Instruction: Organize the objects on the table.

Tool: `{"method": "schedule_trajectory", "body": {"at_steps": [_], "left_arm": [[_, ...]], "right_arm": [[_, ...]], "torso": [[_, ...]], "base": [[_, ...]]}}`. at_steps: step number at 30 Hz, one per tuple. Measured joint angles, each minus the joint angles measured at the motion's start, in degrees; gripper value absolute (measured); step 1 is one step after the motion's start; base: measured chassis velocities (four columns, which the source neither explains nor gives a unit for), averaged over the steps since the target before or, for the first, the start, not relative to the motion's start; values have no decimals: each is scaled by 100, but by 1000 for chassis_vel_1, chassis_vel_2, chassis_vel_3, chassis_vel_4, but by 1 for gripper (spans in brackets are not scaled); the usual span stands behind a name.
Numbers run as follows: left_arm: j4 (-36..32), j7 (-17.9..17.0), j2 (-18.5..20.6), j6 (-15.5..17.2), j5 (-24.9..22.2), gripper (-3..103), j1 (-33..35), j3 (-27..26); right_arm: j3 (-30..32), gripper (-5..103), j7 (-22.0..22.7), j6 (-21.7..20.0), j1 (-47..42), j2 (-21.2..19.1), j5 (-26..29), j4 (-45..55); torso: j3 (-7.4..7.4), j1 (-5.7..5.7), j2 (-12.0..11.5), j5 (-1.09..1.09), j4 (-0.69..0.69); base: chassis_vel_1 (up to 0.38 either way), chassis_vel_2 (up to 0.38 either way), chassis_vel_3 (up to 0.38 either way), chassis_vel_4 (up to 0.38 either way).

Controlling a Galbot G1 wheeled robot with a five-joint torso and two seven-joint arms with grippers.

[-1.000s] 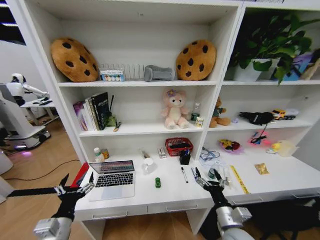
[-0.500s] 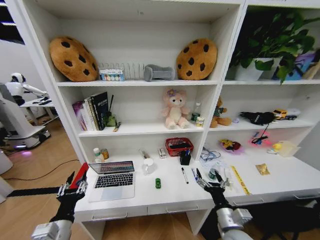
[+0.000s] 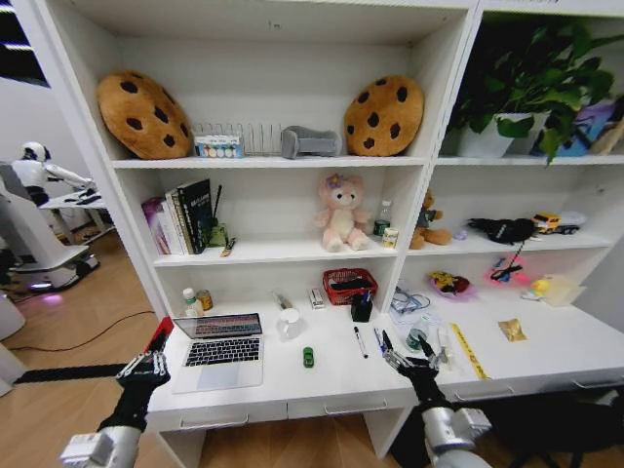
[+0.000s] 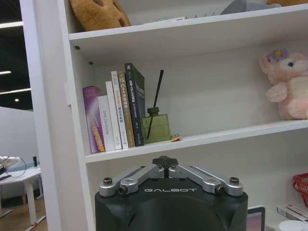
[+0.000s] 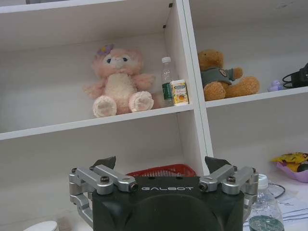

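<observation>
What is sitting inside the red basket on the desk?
The red basket holds something dark lying across its top, too small to identify. Its mesh walls hide whatever lies deeper.

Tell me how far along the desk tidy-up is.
Barely begun. Done: nothing visibly sorted. The laptop sits open, and the pens, green piece, ruler and gold packet lie loose on the table. In hand: nothing. The left gripper is shut and empty at the table's left edge; the right gripper hovers open near the ruler. Left: all items.
</observation>
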Motion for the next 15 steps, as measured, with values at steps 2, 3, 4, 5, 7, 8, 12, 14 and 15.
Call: {"method": "schedule_trajectory", "body": {"at_steps": [2, 3, 4, 5, 7, 8, 12, 14, 15], "left_arm": [[76, -69, 210, 35, -158, 0, -87, -5], [146, -126, 397, 65, -289, 0, -155, -4], [292, -209, 763, 124, -494, 0, -308, -2], [416, -250, 1036, 184, -619, 0, -469, 5], [575, -315, 1362, 287, -751, 0, -708, 38], [728, -395, 1651, 428, -862, 0, -954, 97], [1178, -538, 2334, 862, -1205, 0, -1677, 513], [1546, -609, 2734, 1012, -1381, 0, -2178, 1141], [1546, -609, 2734, 1012, -1381, 0, -2178, 1141]], "right_arm": [[4, 100, -2, 0, -6, 0, -1, -7], [6, 100, -3, 0, -11, 0, -3, -15], [13, 100, -5, 4, -18, 10, -15, -37], [22, 100, -7, 8, -22, 30, -27, -47], [31, 100, -7, 9, -30, 62, -36, -62], [38, 100, -7, 10, -36, 96, -54, -90], [74, 100, -5, 29, -69, 158, -96, -168], [121, 100, -2, 52, -81, 163, -95, -218], [121, 100, -2, 52, -81, 163, -95, -218]], "torso": [[0, -1, 0, -1, 1], [0, 0, 0, -2, 1], [0, 0, 0, -2, 3], [0, 0, 0, 0, 2], [0, 0, 0, -2, 2], [0, 0, 0, -1, -2], [1, 0, 0, 0, 0], [1, 0, 0, 0, -1], [1, 0, 0, 0, -1]], "base": [[0, 0, 0, 0], [0, 0, 0, 0], [0, 0, 0, 0], [0, 0, 0, 0], [0, 0, 0, 0], [0, 0, 0, 0], [0, 0, 0, 0], [0, 0, 0, 0], [0, 0, 0, 0]]}}
